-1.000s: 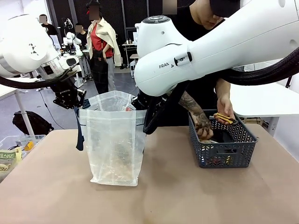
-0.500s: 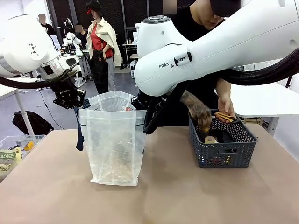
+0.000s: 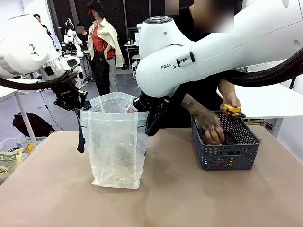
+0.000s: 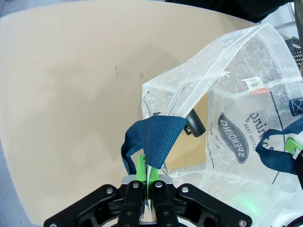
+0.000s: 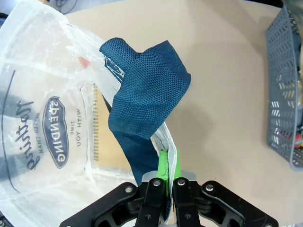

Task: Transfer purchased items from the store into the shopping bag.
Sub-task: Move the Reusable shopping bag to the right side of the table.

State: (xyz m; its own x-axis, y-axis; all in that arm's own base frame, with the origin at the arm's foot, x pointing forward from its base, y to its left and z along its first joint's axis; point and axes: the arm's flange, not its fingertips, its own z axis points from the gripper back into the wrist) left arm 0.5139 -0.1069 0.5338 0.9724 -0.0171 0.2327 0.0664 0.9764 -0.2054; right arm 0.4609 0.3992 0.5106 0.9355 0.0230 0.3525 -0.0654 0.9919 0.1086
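A tan table (image 3: 189,198) spans the lower frame. At the lower left edge sits a clear plastic bin (image 3: 12,144) (small packets inside). A black bag (image 3: 31,124) lies on the floor at middle left, and a white table (image 3: 270,101) stands at middle right.

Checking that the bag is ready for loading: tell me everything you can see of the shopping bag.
The shopping bag is translucent white plastic with dark blue woven handles and a dark blue oval "SPENDING" logo. It stands upright on the tan table, its mouth open: the left gripper is shut on one rim, the right gripper on the opposite rim. Something tan lies at its bottom.
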